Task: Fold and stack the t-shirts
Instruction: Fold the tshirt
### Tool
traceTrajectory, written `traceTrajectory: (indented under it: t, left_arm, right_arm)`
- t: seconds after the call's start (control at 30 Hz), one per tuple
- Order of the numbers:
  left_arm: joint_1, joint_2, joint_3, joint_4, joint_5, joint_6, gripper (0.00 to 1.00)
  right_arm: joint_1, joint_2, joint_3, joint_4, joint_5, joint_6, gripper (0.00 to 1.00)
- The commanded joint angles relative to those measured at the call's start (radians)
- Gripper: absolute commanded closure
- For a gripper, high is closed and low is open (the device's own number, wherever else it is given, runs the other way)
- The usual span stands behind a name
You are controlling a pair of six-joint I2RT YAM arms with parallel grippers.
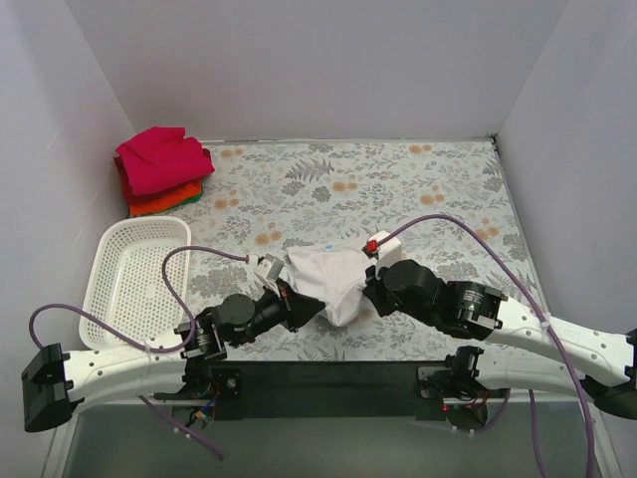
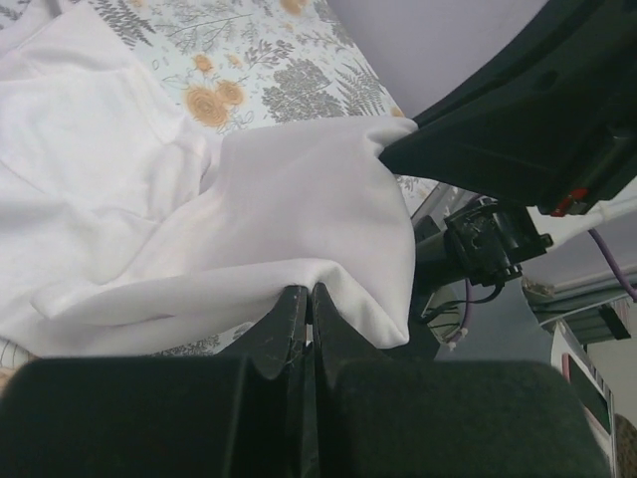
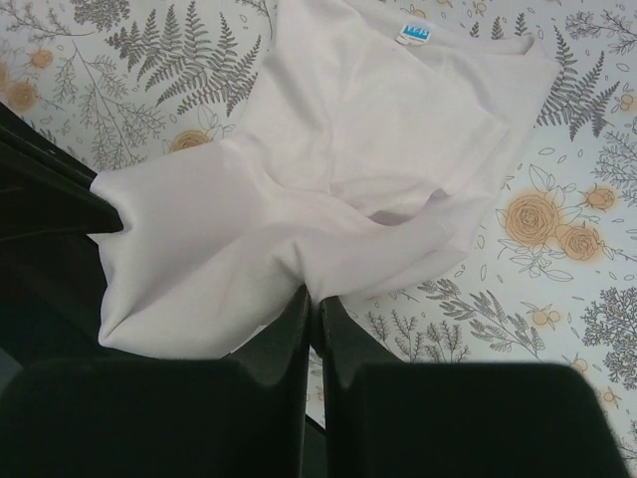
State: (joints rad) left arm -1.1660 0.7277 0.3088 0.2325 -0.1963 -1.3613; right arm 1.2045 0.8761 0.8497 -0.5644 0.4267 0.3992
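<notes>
In the top view, three t-shirts are already done. The magenta-pink t-shirt (image 1: 159, 157) lies folded on the red-orange t-shirt (image 1: 157, 204), with a sliver of the green t-shirt (image 1: 196, 196) showing beneath, all stacked in the far-left corner of the table (image 1: 428, 189). The white mesh basket (image 1: 100, 269) beside your left arm holds no shirts. The white t-shirt (image 1: 326, 277) sits bunched near the table's front edge, between your left hand (image 1: 297, 305) and right hand (image 1: 369, 289), well apart from the stack.

In the left wrist view, your left hand's fingers are pressed together on a fold of the white cloth, which drapes over them. The right hand pinches a corner just beside.

In the right wrist view, your right hand is likewise clamped on the near edge. The collar label lies at the far end, and the rest is rumpled on the table.

I judge you are mid-fold on the last shirt; finishing the fold and stacking it are left.
</notes>
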Motion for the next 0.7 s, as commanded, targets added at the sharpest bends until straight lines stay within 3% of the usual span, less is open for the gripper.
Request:
traceTrajectory:
  t: [0.0,0.37,0.67]
  left_arm:
    - [0.005,-0.007,0.05,0.015,0.09,0.07,1.0]
    - [0.005,-0.134,0.053,-0.116,0.317,0.087,1.0]
    - [0.005,-0.264,0.038,-0.163,0.391,0.045,1.0]
  right_arm:
    - [0.0,0.001,0.071,0.051,-0.014,-0.054,0.99]
    - [0.0,0.046,0.184,-0.138,-0.339,-0.14,0.99]
    - [0.0,-0.048,0.192,-0.206,-0.46,-0.119,0.99]
